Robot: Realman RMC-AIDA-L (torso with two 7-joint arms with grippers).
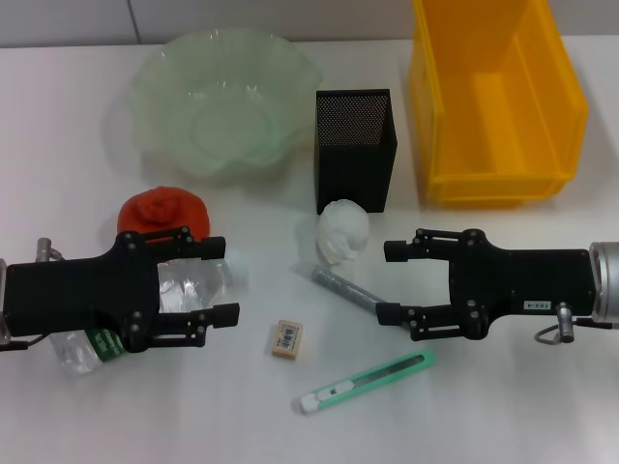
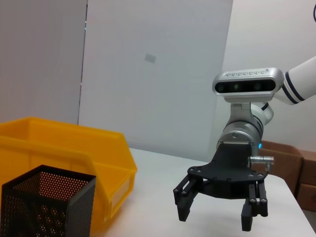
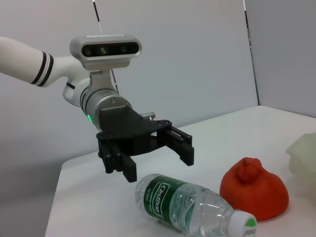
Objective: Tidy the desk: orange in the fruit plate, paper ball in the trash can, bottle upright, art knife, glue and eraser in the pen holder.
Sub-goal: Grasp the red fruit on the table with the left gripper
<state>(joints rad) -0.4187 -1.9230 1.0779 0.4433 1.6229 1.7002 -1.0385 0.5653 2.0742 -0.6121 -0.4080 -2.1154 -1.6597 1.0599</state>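
While both jaws gape wide and empty, the left gripper hovers over the bottle.

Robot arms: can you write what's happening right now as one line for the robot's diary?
left gripper: open, above lying bottle | right gripper: open, above glue | orange: outside fruit plate | pen holder: upright

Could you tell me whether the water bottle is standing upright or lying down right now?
Lying down: the bottle rests on its side on the table, beneath the open left gripper.

Bright, even light w/ soft shadows, sharp.
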